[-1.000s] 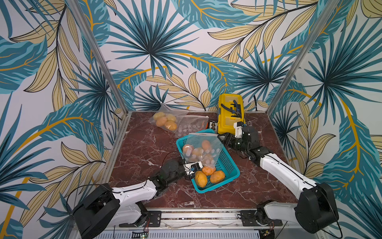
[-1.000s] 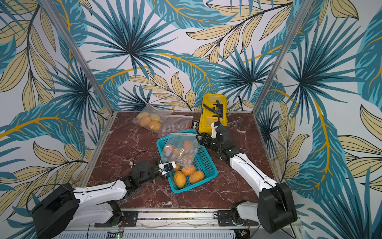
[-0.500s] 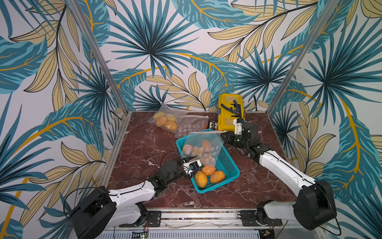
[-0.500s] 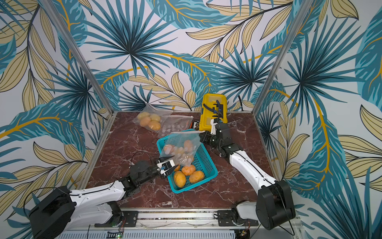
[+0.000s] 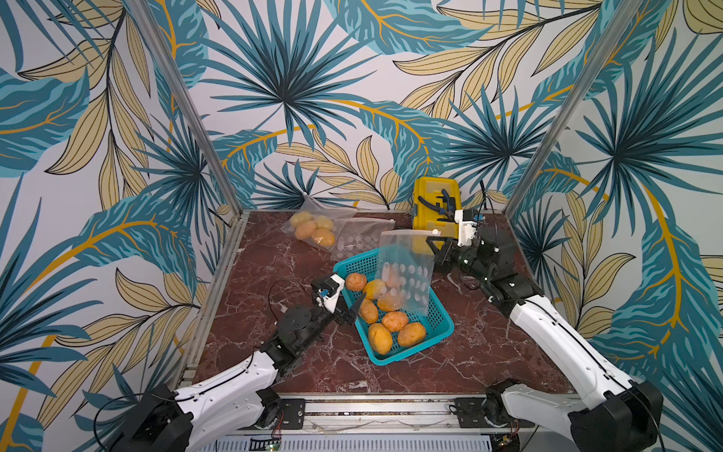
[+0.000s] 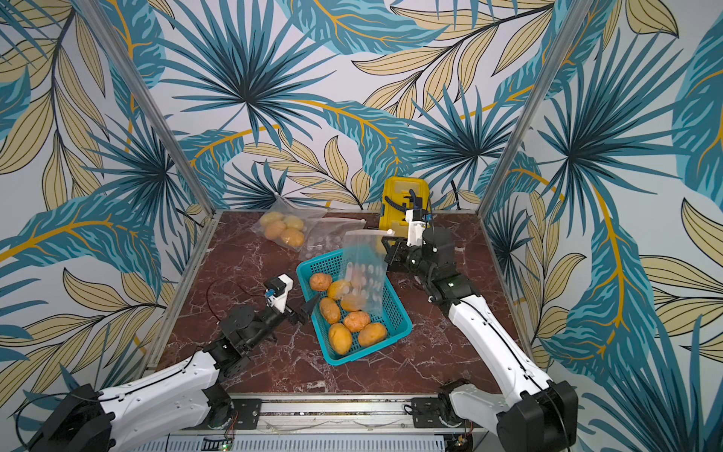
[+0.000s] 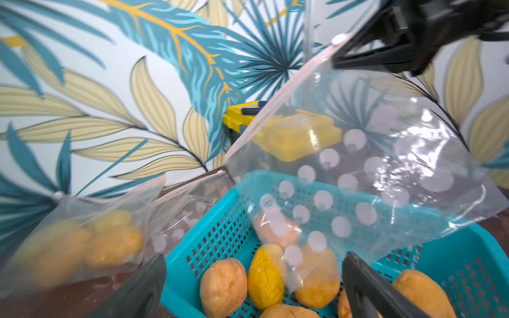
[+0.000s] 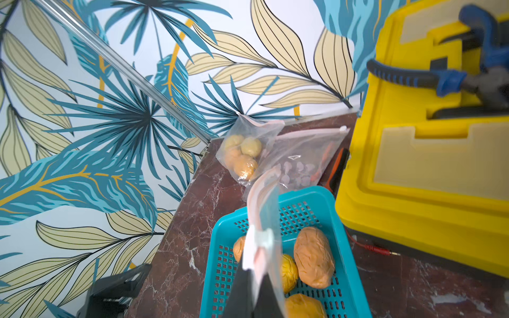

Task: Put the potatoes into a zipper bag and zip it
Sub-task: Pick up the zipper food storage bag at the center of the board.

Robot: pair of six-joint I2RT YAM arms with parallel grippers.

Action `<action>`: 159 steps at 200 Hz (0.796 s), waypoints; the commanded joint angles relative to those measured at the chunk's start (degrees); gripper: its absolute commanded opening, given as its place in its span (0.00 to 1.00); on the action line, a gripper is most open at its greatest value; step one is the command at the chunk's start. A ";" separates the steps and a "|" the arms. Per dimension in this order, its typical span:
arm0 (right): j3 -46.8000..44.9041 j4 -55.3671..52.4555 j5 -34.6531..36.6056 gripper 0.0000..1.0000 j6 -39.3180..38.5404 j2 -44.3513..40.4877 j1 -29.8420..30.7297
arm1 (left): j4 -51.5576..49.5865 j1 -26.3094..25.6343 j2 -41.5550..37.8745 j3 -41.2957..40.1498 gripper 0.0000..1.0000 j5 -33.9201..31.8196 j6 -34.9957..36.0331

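Right gripper (image 5: 435,250) is clamped on the top right corner of a clear plastic zipper bag with white dots (image 5: 407,270), right next to its white slider. The bag hangs from that corner over the far half of a teal perforated plastic basket (image 5: 414,348), with its lower corner drooping onto the pile. In the right wrist view both black fingers (image 8: 239,300) are pinched flat on the bag's zip strip, no gap between them.

Left gripper (image 5: 354,311) is spread wide with nothing in it. It sits at the basket's left rim, near-left of the bag and clear of the film. In the left wrist view one finger (image 7: 369,291) is over the basket interior; the other is a blur outside the rim.

Yellow-orange oval potatoes (image 5: 379,338) lie loose in the basket, mid-worktop, mostly in its near half. Two or three show through the bag film. Can't tell if those are inside the bag or just behind it, or whether the bag mouth is zipped.

Far left on the red-brown marble worktop (image 5: 274,266), a second clear bag holding four paler yellow potatoes (image 5: 313,231) sits at the back wall. Just right of it lies a flat dotted bag (image 5: 362,238). At far right is a yellow plastic toolbox (image 5: 420,223) with blue-and-black pliers (image 5: 446,197) on its lid, directly behind the right gripper.
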 commanded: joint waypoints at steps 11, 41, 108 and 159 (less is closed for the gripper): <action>4.08 0.13 -0.83 0.00 -5.57 0.23 3.45 | -11.50 3.49 -7.65 1.78 0.99 -9.43 -19.16; 12.88 -5.78 7.73 0.00 -13.35 3.66 13.78 | -40.05 7.25 -13.35 10.86 0.99 -22.16 -39.86; 30.06 -11.96 12.45 0.00 -19.35 14.35 27.12 | -80.79 7.96 -14.94 27.00 0.99 -35.06 -62.75; 35.02 -14.27 18.05 0.00 -22.87 19.20 35.68 | -81.35 8.12 -25.27 27.33 1.00 -35.67 -52.08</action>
